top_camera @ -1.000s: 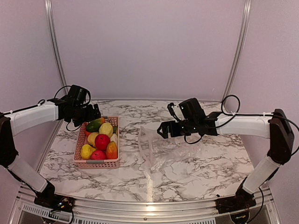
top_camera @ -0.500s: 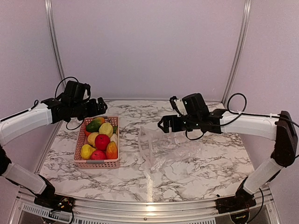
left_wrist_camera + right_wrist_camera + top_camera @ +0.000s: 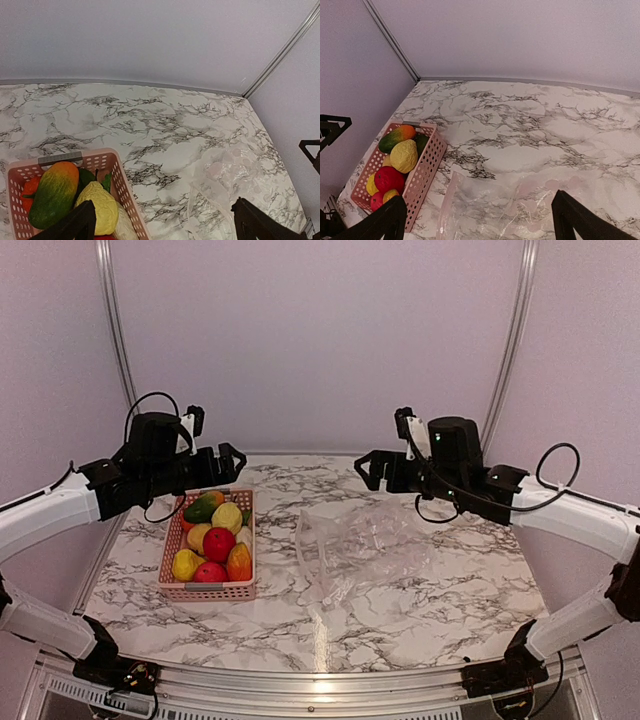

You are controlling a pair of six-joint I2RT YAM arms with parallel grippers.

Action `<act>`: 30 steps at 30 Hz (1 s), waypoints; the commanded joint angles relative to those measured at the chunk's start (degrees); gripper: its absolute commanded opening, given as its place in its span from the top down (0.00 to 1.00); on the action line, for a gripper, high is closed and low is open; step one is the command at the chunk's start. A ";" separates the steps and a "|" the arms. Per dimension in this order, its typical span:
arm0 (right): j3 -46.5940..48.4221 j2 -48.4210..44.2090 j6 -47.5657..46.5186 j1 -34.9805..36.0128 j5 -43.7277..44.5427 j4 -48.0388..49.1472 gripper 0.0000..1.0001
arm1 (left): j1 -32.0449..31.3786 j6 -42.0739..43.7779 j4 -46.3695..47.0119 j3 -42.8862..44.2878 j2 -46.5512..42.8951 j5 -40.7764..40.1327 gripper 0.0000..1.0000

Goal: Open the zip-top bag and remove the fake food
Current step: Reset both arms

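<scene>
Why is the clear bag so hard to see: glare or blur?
Top view: sharp, no blur; the zip-top bag shows only by crinkle sheen; glare streaks the near edge of the table. Left wrist view: it blends into marble. Right wrist view: its edge reads clearly.

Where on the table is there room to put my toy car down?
Bare marble runs along the near edge of the table, in front of the pink basket and the zip-top bag, and along the back wall. The basket is crowded with fake food.

The fake food sat in the basket by the tabletop's left edge. The zip-top bag lay mid-tabletop, right of the basket, not touching it.
</scene>
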 commanded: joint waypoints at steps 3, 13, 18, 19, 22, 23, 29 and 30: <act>-0.61 -4.77 -0.30 0.45 2.88 4.65 0.01 | -0.01 0.60 3.96 -0.85 -2.69 0.50 0.01; -0.57 -6.36 -0.95 0.51 3.85 4.56 0.01 | -0.01 0.39 3.44 -1.57 -4.97 -0.75 0.01; -1.12 -7.27 -1.00 0.45 4.33 4.81 0.01 | -0.01 0.85 1.93 -1.23 -6.17 -1.24 0.01; -1.31 -7.53 -0.93 0.51 4.26 5.07 0.01 | -0.01 0.80 1.74 -1.27 -6.34 -1.30 0.01; -1.55 -7.72 -0.43 0.45 4.41 5.35 0.01 | -0.01 0.88 0.93 -1.02 -6.79 -1.33 0.01; -1.62 -7.79 -0.32 0.51 4.39 5.46 0.01 | -0.01 0.98 0.84 -1.01 -7.00 -1.24 0.01; -1.81 -7.61 -0.35 0.43 3.41 5.89 0.01 | -0.01 2.21 -0.03 -0.31 -7.16 -1.67 0.01; -1.98 -7.72 -0.31 0.42 3.25 5.80 0.01 | -0.01 2.16 -0.02 -0.31 -7.23 -1.58 0.01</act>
